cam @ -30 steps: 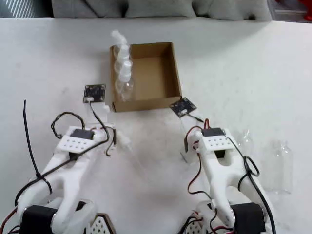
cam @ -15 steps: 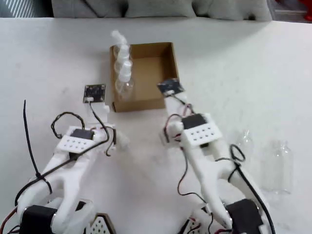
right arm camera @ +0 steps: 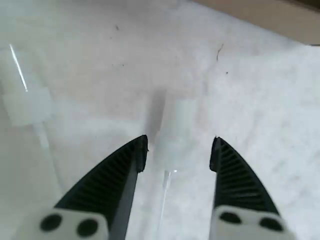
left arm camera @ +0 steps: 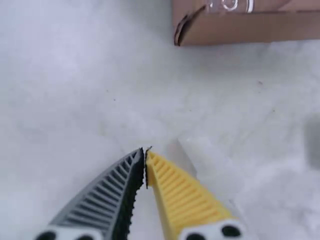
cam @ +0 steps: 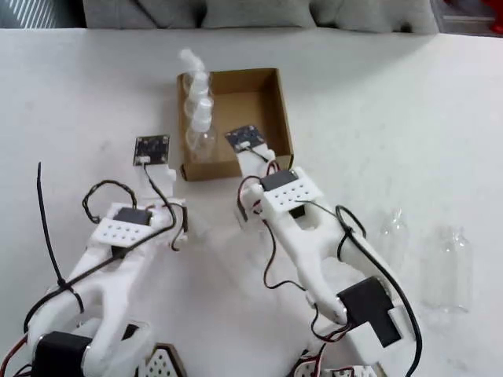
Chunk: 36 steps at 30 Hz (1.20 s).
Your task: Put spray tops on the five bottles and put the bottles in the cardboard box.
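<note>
You are at the pick-up step: getting a spray top so it can go on a bottle.

Your left arm (cam: pixel 118 243) sits by the near left corner of the bench (cam: pixel 409 118). The left jaws are closed tight, tip to tip, and hold nothing. A pale shape (left arm camera: pixel 202 157) lies just beside the yellow jaw. It may be another top, but I cannot tell.

Your right arm (cam: pixel 314 236) leans over the middle of the bench. The right jaws are open wide. A white spray top (right arm camera: pixel 172 135) lies flat on the bench right between them and touches neither jaw. Its thin tube points back toward the arm. A second spray top (right arm camera: pixel 27 105) lies off to one side, outside the jaws.

Next, I think you should go down a little and close on the fat part of the top, not the thin tube. It looks small and smooth, so it could slip or spin.

Near the right edge of the bench are two clear bottles (cam: pixel 393 232), and their necks look bare.

Farther off is the cardboard box (cam: pixel 279 110), just past the right jaws. Bottles with tops on (cam: pixel 200 118) stand along its left wall.
</note>
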Each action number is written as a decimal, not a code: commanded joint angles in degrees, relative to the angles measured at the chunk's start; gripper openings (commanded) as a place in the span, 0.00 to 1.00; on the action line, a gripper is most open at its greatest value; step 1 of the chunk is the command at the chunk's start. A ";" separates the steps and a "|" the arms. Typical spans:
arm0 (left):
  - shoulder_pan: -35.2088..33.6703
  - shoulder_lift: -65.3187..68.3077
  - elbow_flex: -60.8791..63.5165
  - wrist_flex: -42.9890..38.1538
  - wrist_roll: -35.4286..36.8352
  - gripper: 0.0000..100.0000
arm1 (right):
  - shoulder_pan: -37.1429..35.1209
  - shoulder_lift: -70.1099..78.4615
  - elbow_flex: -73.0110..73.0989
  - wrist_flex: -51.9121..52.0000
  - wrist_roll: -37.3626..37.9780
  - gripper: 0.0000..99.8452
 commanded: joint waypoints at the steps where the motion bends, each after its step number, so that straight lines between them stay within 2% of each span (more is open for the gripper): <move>1: 0.92 -5.41 -2.29 0.88 7.38 0.02 | 1.10 -2.42 -2.99 2.07 -0.53 0.18; 4: 1.36 -9.10 -2.29 3.78 9.05 0.02 | 1.27 -4.35 -2.99 3.03 -0.53 0.18; 7: 5.05 -11.47 -2.20 7.30 10.02 0.02 | 2.59 -5.85 -2.81 4.18 -0.53 0.18; 11: 10.24 -12.62 -2.20 9.05 20.13 0.02 | 5.05 -5.67 -2.55 4.09 -0.53 0.18; 13: 12.18 -12.53 -2.02 8.88 22.86 0.02 | 5.85 -4.97 -2.55 4.09 -0.44 0.18; 18: 12.97 -12.53 1.05 3.87 23.30 0.06 | 5.85 -3.30 -2.55 4.09 -0.44 0.18; 22: 13.67 -12.62 1.67 3.78 25.58 0.23 | 5.85 -3.03 -2.55 3.91 3.16 0.18; 24: 13.76 -12.62 1.49 5.36 26.90 0.28 | 5.85 -3.03 -2.55 4.00 3.69 0.18; 36: 11.47 -12.44 1.67 5.63 27.43 0.28 | 5.93 -3.03 -2.02 4.00 4.04 0.18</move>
